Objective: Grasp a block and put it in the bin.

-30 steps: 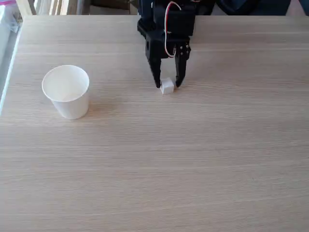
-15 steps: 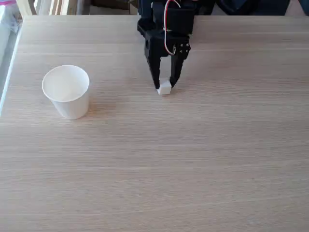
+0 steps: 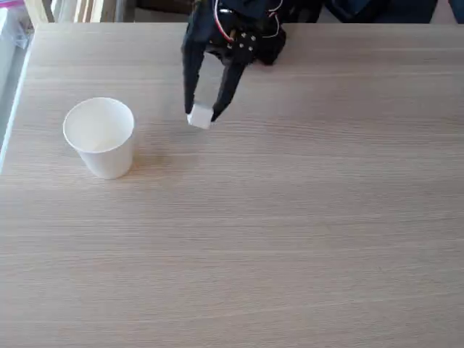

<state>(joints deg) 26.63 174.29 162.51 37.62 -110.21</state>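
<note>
In the fixed view the small white block (image 3: pixel 200 117) is pinched between the tips of my black gripper (image 3: pixel 202 114), which is shut on it. The arm reaches down from the table's far edge and leans left. The block looks lifted a little off the wooden table. The bin (image 3: pixel 100 136), a white paper cup standing upright with its mouth open, is to the left of the gripper and slightly nearer the camera, a cup's width away.
The light wooden table (image 3: pixel 290 239) stretches wide in front and to the right. Its left edge (image 3: pixel 13 94) runs close beside the cup. Dark arm parts and red and white wires (image 3: pixel 246 22) sit at the far edge.
The gripper closed on the block, then swung left with it toward the cup. The cup has not moved.
</note>
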